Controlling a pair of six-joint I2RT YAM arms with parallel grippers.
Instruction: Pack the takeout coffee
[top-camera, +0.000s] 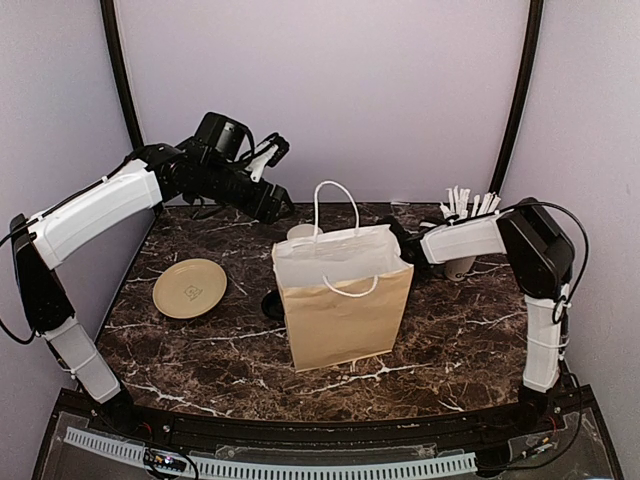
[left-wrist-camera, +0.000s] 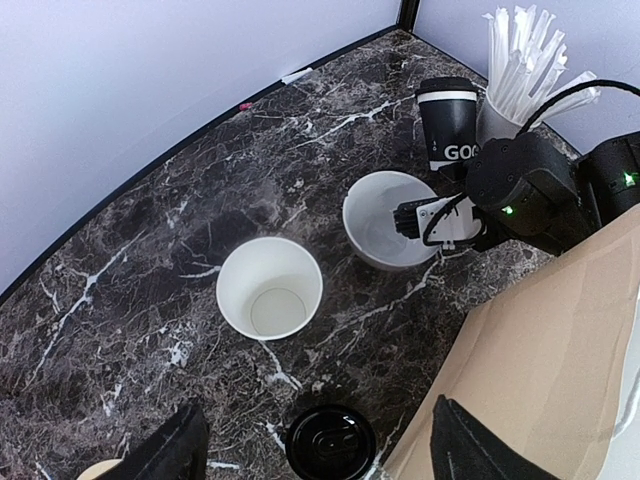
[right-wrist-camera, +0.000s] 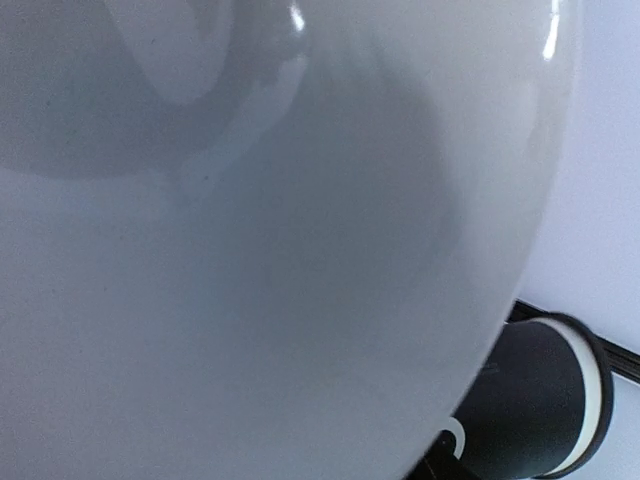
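Behind the bag (top-camera: 345, 300), we are holding our right gripper (left-wrist-camera: 412, 220) at the bowl (left-wrist-camera: 372, 205); its grip we cannot tell. Our left gripper (top-camera: 268, 152) is hovering, jaws apart.

In the left wrist view, the bowl (left-wrist-camera: 372, 208), coffee cup (left-wrist-camera: 446, 125) and straw cup (left-wrist-camera: 497, 126) are crowding the upper right, and the paper bag (left-wrist-camera: 540, 380) is filling the lower right.

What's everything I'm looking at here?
Brown paper bag with white handles: one, brown, table centre.
Black lidded paper coffee cup: one, black, beside straws.
Open paper cup: one, white inside, behind bag.
Black dome lid: one, black, left of bag.
Low white bowl: one, white, behind bag.
White cup of wrapped straws: one, white, back right.
Round tan plate: one, tan, left side.
Dark marble table: one, dark, underneath.
Left claw: one, black, open, raised back left.
Right claw: one, black, at the bowl.
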